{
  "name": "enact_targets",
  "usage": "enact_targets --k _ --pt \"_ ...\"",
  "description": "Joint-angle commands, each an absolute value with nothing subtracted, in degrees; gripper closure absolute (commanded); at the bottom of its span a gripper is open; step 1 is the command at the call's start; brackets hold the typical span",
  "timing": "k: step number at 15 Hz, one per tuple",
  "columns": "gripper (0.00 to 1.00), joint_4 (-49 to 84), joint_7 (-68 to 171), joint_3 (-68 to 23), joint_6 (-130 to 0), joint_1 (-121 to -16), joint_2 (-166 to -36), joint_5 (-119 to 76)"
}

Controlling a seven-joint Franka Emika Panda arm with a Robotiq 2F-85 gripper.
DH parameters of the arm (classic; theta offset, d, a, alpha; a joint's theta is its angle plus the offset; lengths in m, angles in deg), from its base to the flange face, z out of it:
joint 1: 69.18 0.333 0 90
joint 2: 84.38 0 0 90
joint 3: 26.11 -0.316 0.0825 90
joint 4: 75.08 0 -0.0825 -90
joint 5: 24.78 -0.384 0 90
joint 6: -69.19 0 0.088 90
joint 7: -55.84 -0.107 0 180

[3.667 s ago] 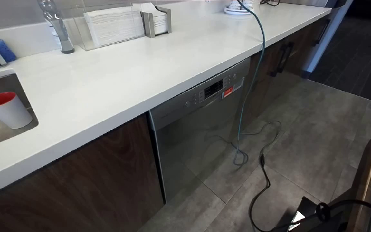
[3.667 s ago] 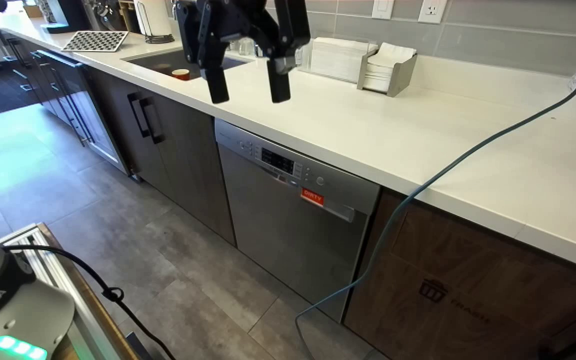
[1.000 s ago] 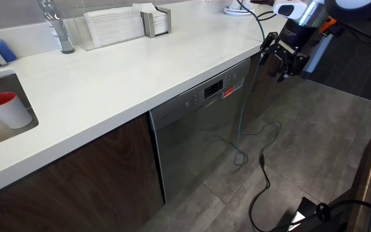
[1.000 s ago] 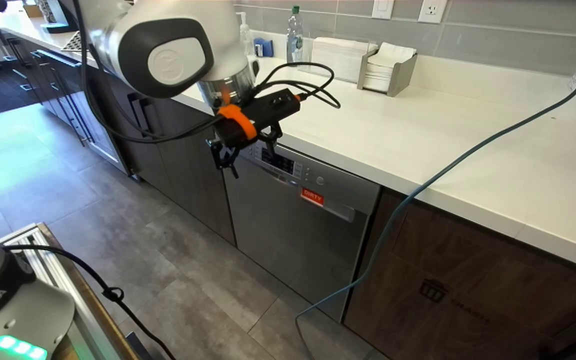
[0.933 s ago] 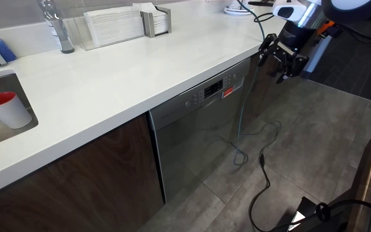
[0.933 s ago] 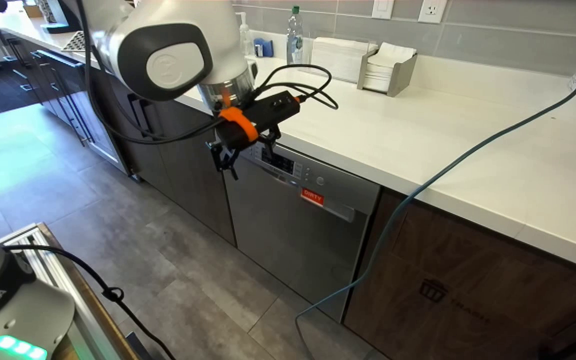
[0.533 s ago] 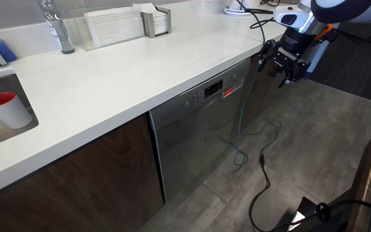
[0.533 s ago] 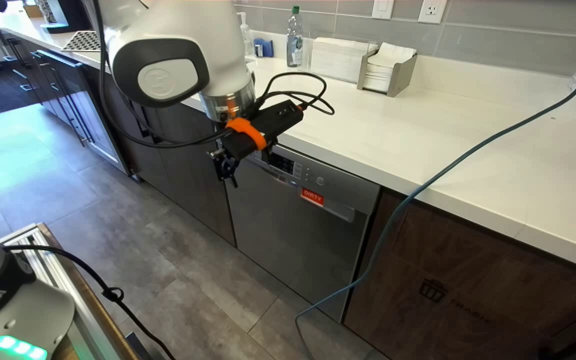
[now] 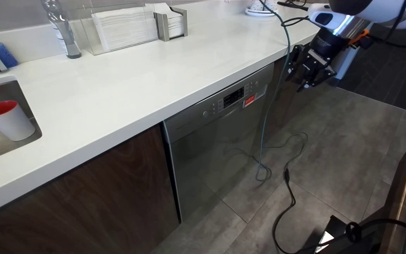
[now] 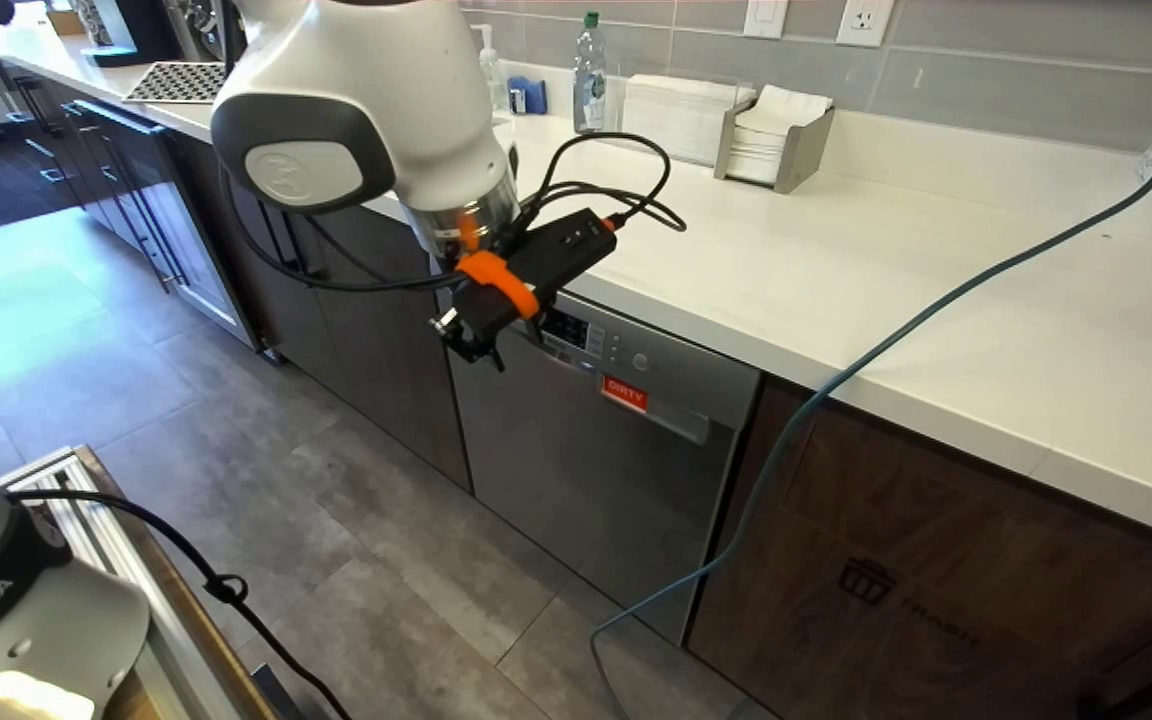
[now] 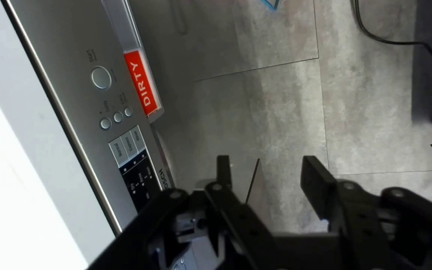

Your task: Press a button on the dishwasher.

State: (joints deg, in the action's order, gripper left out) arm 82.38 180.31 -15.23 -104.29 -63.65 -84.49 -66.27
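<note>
White countertop point(image 10: 986, 310) stretches along a grey tiled wall point(image 10: 1026, 115), above dark brown wooden cabinets point(image 9: 83, 197) and a grey floor point(image 9: 351, 130). Built in beneath the countertop, between cabinets, the dishwasher point(image 10: 576, 470) has a brushed steel front. Its top panel point(image 10: 696, 380) carries a dark display point(image 10: 566, 325) and small round buttons point(image 11: 105, 123); in the wrist view, a larger button point(image 11: 101, 77) is labelled Start. A red sticker point(image 10: 625, 393) just below the panel reads DIRTY.

A white robot arm point(image 10: 416, 100) reaches in from above, with a black box point(image 10: 546, 258) and an orange strap point(image 10: 501, 283) fastened low on it. Its black gripper point(image 11: 264, 167) is angled downward in the air, near the dishwasher's top panel and apart from it. The two fingers point(image 11: 223, 170) are about half open, and floor shows through the gap between them.

On the countertop are a bottle point(image 10: 589, 85) with a green cap point(image 10: 592, 19) and stacks of white paper towels point(image 9: 125, 28). A white cup point(image 9: 12, 123) with a red inside sits in the sink point(image 9: 5, 92). A blue cord point(image 10: 786, 435) passes over the countertop and hangs past its edge to the floor.
</note>
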Motion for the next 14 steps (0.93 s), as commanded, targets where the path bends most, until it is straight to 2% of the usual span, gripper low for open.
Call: enact_targets --k 1,4,5,11,13,14 --pt "0.76 79.93 189.94 -16.36 -104.67 -62.83 -85.51 -79.68" --pt "0.97 77.49 198.09 -16.83 -104.55 -62.78 -86.69 -90.5" --pt "1.0 76.62 200.91 -16.93 -104.33 -62.8 -87.21 -93.81" --pt "1.0 70.11 218.3 -17.13 -101.28 -63.89 -94.42 -112.15" --pt "1.0 68.92 211.58 -17.38 -100.72 -63.88 -95.27 -106.61" --pt "1.0 67.09 218.11 -17.46 -100.32 -64.22 -97.61 -113.23"
